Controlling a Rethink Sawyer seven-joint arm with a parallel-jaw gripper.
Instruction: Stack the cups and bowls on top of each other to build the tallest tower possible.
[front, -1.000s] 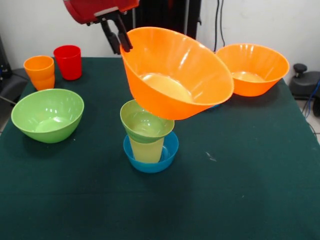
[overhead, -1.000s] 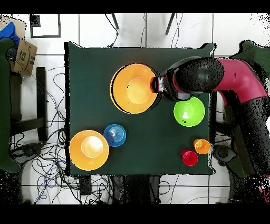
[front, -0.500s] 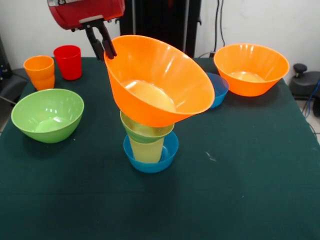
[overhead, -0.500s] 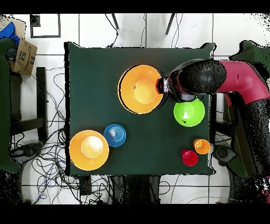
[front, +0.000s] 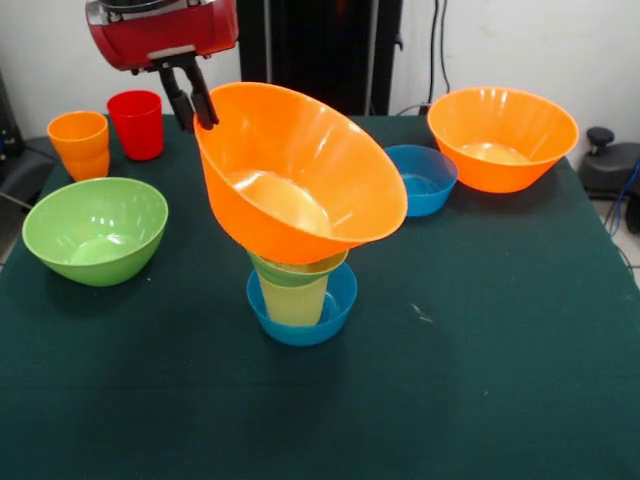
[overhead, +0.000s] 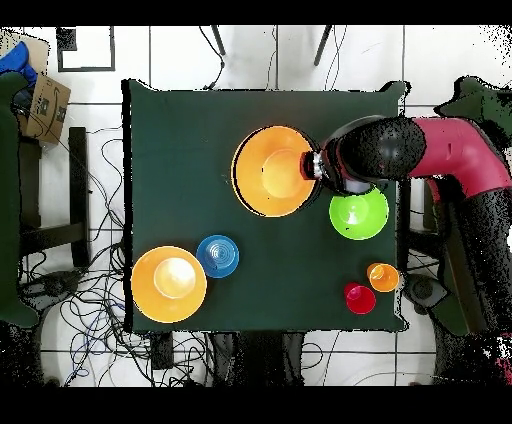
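The big orange bowl (front: 295, 170), pinched by its rim at about ten o'clock in the gripper (front: 190, 100), has slid across and now sits tilted right over the tower (front: 298, 290), its underside touching or all but touching the small green bowl (front: 296, 269). A second ago it hung off to the three o'clock side with the green bowl's mouth plainly open beneath it; now only a sliver of green rim shows. That move has also uncovered the spare blue bowl (front: 420, 178) behind, which was hidden. To my eye the placing step is nearly done, but the bowl leans steeply, so it wants levelling before release or it may tip the pile. Below it the yellow cup (front: 294, 299) stands in the blue base bowl (front: 303, 322), unmoved. The other orange bowl (front: 503, 135) at two o'clock, the large green bowl (front: 95, 229) at nine, and the orange cup (front: 79, 143) and red cup (front: 136, 123) at ten o'clock have all stayed put on the table (front: 480, 380). From overhead the orange bowl has shifted towards the arm (overhead: 420, 150).
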